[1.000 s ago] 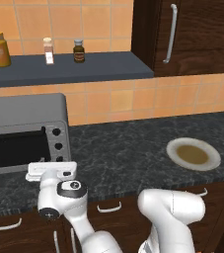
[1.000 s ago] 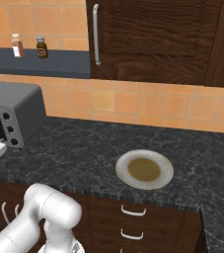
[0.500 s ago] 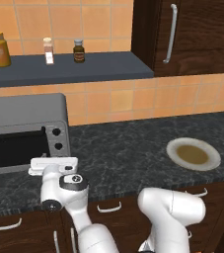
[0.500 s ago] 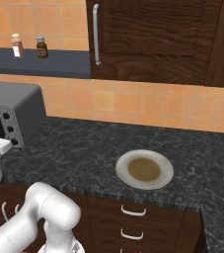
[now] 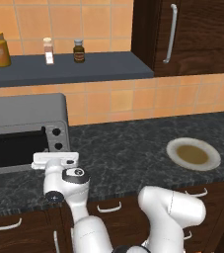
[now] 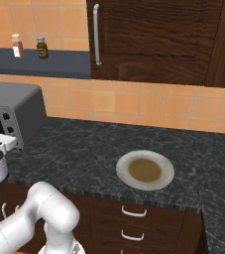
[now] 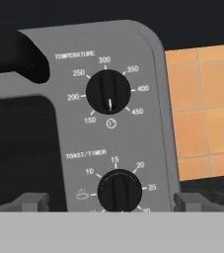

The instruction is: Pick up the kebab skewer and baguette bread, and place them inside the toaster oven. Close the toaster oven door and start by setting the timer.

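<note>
Toaster oven (image 5: 24,129) knobs face wide-spread fingers (image 7: 29,202); plate (image 5: 193,153) well right.

A dark speckled stone counter (image 5: 133,148) runs along a wall of orange-tan square tiles (image 5: 113,101). Above it, a dark grey shelf (image 5: 69,69) carries 3 small jars or bottles: an amber jar (image 5: 0,49), a pale bottle (image 5: 48,50) and a dark bottle (image 5: 78,51); their labels are too small to read. A dark wood wall cabinet (image 6: 153,39) with a silver bar handle (image 6: 96,34) hangs beside the shelf. Dark wood drawers (image 6: 134,223) with curved pale pulls sit under the counter. The light is even and soft.
</note>
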Motion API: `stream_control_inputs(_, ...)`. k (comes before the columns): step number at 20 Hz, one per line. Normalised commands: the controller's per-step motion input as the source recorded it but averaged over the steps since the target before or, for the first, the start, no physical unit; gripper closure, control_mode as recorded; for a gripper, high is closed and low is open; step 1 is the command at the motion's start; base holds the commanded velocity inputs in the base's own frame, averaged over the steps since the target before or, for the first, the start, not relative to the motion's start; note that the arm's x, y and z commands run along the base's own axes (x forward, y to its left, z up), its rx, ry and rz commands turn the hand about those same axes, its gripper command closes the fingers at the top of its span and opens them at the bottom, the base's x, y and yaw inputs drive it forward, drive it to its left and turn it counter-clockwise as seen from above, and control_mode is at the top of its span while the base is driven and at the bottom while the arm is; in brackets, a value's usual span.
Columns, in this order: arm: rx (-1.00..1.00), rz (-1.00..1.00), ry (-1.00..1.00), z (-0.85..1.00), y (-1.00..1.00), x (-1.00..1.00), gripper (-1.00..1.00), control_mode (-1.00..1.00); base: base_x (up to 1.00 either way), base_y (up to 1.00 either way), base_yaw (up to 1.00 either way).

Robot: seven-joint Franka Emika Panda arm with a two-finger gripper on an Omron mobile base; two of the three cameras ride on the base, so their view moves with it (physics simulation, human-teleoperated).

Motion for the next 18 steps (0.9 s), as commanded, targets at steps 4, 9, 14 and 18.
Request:
stream_control_inputs(4,0.0,0.02,0.02,-0.01,0.0,0.07,-1.0,-1.0,0.0,0.0,0.0)
stream_control_inputs(9,0.01,0.05,0.03,0.0,-0.08,0.16,-1.0,-1.0,0.0,0.0,0.0)
stream_control_inputs(14,0.0,0.02,0.04,0.0,-0.03,0.26,-1.0,-1.0,0.0,0.0,0.0)
stream_control_inputs(18,0.0,0.0,0.0,0.0,0.0,0.08,-1.0,-1.0,0.0,0.0,0.0)
